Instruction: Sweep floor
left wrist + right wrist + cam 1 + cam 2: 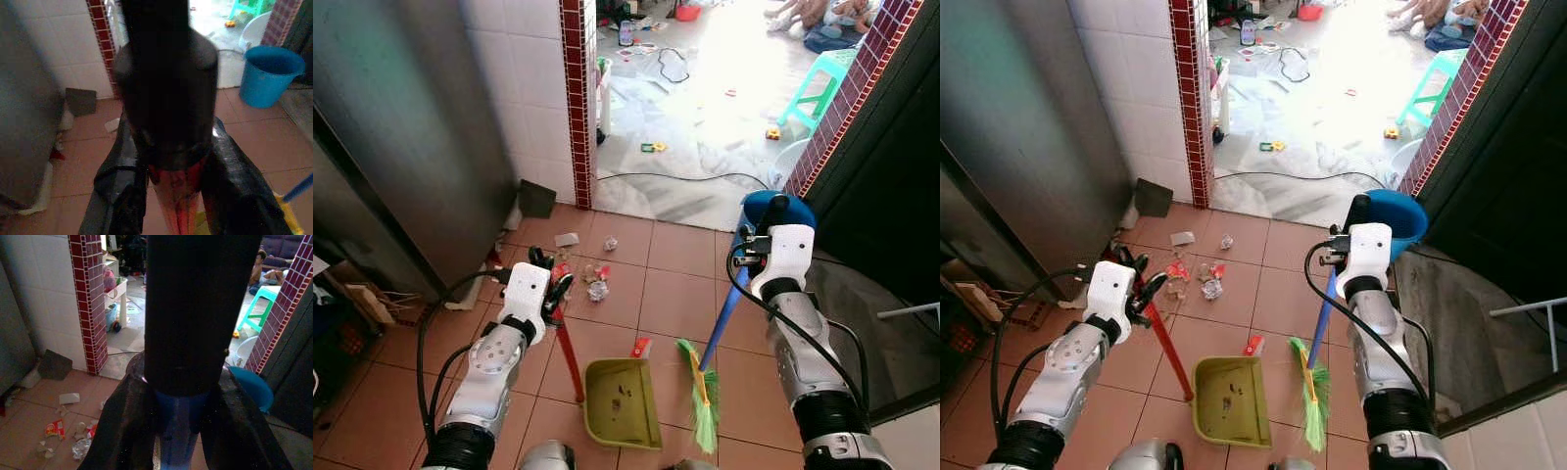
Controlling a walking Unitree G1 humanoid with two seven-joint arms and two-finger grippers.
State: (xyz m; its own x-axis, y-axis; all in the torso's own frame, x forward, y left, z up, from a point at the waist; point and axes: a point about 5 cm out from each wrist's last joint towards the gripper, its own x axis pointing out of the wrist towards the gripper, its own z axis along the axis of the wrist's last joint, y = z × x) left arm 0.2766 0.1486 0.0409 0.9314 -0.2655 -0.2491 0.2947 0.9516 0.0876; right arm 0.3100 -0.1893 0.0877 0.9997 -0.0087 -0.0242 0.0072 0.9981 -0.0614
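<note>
My left gripper (548,286) is shut on the red handle (570,357) of an olive-green dustpan (622,403) that rests on the terracotta tiles in front of me. In the left wrist view the red handle (177,198) sits between the black fingers (122,196). My right gripper (759,235) is shut on the blue handle (724,313) of a broom; its green bristles (705,411) touch the floor just right of the dustpan. Crumpled paper and wrappers (592,279) lie beyond the dustpan, and a red scrap (640,347) lies by its far edge.
A blue bucket (269,73) stands behind the right gripper at the doorway. A steel cabinet (401,147) and a white-tiled wall with a red tile column (576,98) close the left. A cable (675,176), a green stool (822,83), scattered litter and seated people (813,15) lie beyond.
</note>
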